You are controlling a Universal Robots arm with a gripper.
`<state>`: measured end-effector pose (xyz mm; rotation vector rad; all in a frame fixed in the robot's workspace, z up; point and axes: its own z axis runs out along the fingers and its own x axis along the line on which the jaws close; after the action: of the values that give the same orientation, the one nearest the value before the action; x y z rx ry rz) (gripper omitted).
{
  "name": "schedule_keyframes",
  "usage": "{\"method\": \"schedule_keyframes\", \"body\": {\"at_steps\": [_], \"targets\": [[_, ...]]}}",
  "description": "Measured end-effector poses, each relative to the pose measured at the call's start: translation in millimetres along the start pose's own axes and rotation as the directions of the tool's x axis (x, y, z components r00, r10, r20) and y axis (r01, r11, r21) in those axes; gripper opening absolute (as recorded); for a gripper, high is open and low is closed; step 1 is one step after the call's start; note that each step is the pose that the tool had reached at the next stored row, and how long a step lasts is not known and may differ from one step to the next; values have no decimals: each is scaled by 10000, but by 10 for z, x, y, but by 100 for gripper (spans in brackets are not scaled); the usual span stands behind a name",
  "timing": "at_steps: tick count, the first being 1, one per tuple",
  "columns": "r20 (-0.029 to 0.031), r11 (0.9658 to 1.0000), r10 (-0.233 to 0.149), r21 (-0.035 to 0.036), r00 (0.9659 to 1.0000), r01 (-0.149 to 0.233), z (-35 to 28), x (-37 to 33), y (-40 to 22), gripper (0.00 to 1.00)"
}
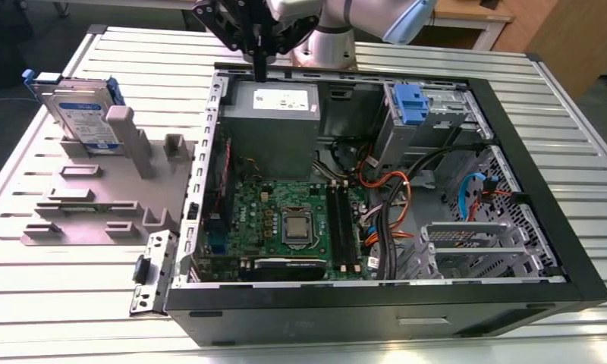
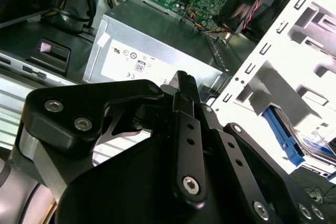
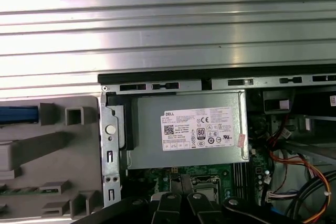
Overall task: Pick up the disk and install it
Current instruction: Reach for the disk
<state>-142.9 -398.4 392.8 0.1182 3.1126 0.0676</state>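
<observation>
Gripper [image 1: 260, 73] closed, empty, near grey metal box [image 1: 273, 133], disk [image 1: 86, 121] standing in rack [image 1: 96, 203]

Disk [image 1: 86, 125]: silver, white-and-blue label, blue frame. Tabletop [image 1: 61, 303]: ribbed silver. Claw [image 1: 260, 72]: black. Motherboard [image 1: 273, 212]: green. Metal box [image 1: 273, 129]: grey, white label. Case rim [image 1: 385, 315]: black.

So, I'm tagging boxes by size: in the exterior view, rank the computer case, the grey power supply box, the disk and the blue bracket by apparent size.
1. computer case
2. grey power supply box
3. disk
4. blue bracket
No two look alike in size.
</observation>
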Motion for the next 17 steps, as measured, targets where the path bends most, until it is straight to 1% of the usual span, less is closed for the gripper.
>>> {"method": "schedule_keyframes", "body": {"at_steps": [9,10,17], "targets": [[-1,10000,-1,0,10000,1,2,32,-2,11],[-1,10000,-1,0,10000,1,2,50,-4,11],[-1,10000,-1,0,10000,1,2,68,-5,11]]}}
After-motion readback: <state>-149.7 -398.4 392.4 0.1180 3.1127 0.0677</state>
